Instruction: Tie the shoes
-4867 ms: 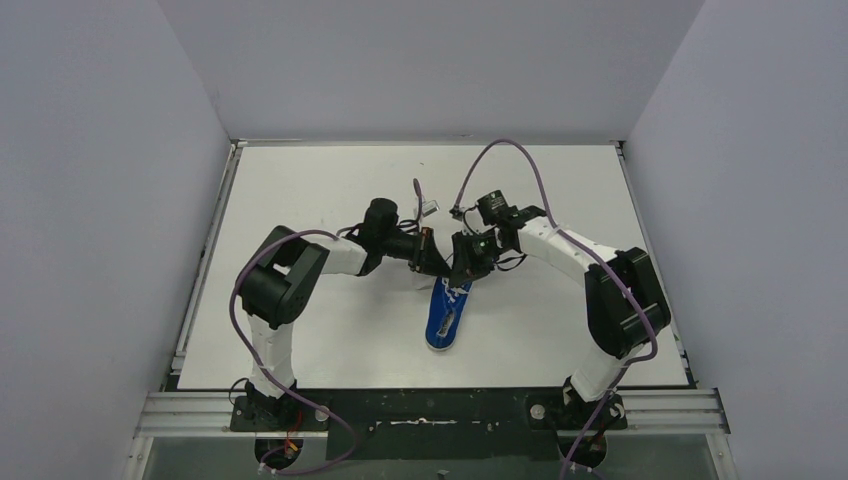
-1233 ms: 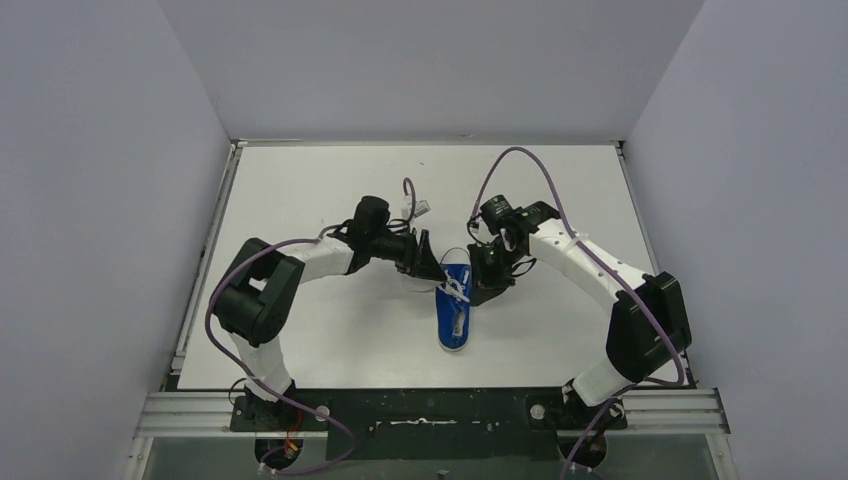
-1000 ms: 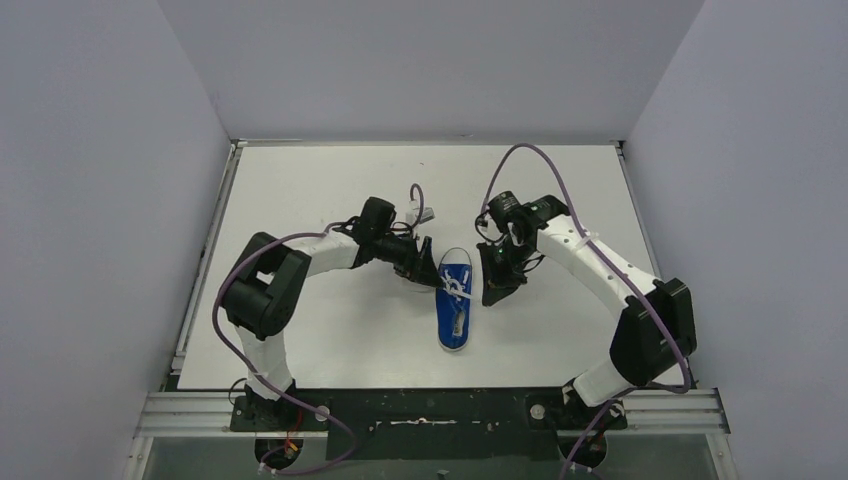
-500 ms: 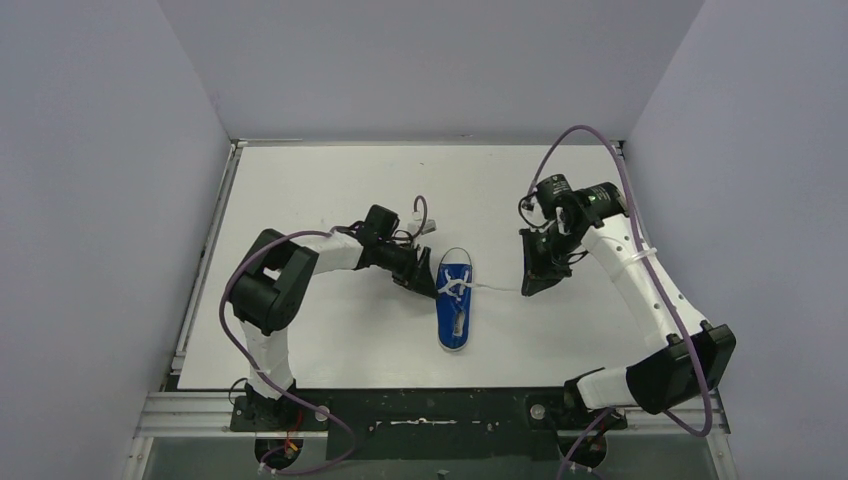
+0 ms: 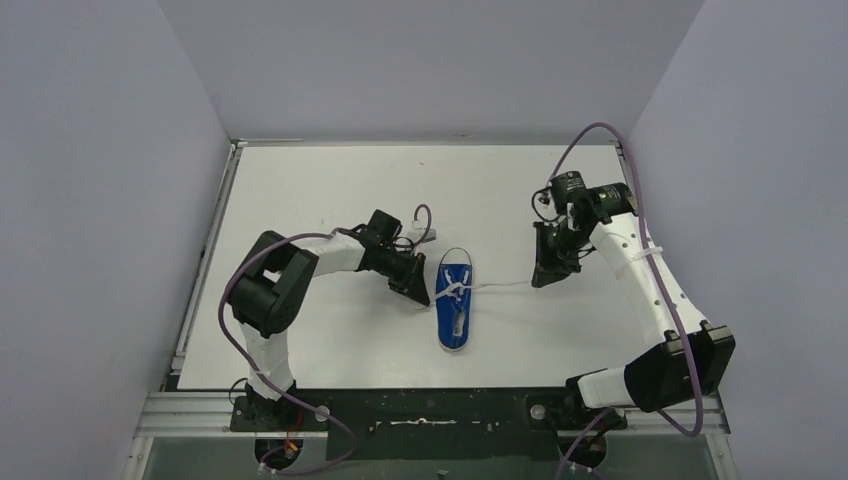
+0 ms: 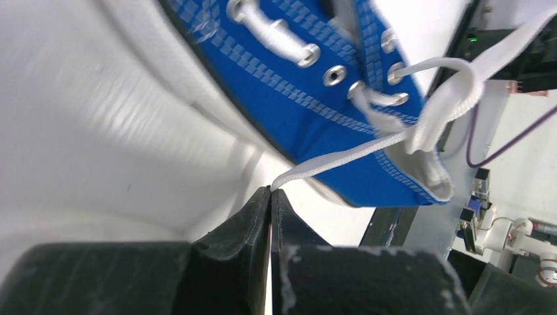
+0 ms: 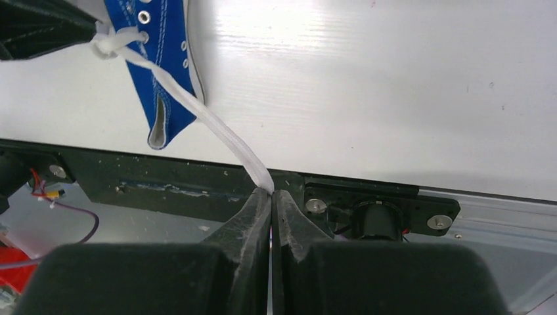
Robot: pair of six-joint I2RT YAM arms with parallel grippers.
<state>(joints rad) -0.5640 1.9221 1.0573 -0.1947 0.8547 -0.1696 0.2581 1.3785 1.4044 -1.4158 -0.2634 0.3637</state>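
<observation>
One small blue shoe (image 5: 457,305) with a white toe cap lies mid-table, toe pointing away from the arm bases. Its white laces cross in a knot (image 5: 452,289) over the tongue. My left gripper (image 5: 424,299) sits just left of the shoe, shut on the left lace end (image 6: 328,162), which runs taut from its fingertips (image 6: 263,197) to the knot (image 6: 437,115). My right gripper (image 5: 538,282) is far to the shoe's right, shut on the right lace end (image 7: 220,134), stretched straight from the knot (image 7: 113,41) to the pinch (image 7: 271,191).
Grey walls enclose the white table (image 5: 330,190) on three sides. A black mounting strip (image 5: 430,408) with metal rails runs along the near edge. Purple cables (image 5: 590,135) loop above both arms.
The left gripper has closed on the left lace end beside the shoe. The right gripper has drawn its lace out to the right and slightly back, pulling it taut.
</observation>
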